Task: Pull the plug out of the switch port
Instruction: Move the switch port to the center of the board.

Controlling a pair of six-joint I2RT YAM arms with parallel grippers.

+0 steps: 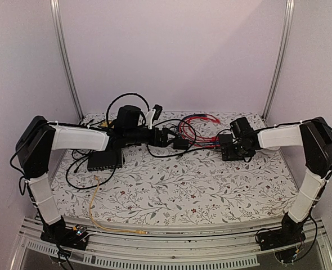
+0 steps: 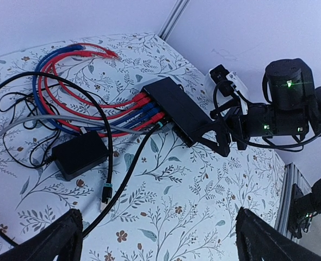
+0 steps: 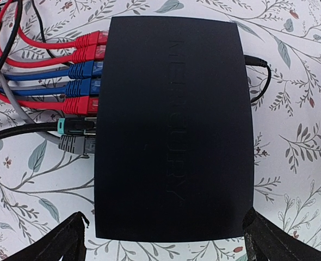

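The flat matte-black switch lies on the flowered cloth, right of centre in the top view. Several plugs sit in the ports along its left edge: red, blue, a black one with a teal collar and a grey one. My right gripper is open and hovers over the switch's near end, one finger outside each side. My left gripper is open and empty near the tangled cables, left of the switch; it also shows in the top view.
A dark grey box with a yellow cable lies at the left. A black adapter and a loose teal-collared plug lie among tangled red, blue and black cables. Metal posts stand at the back corners.
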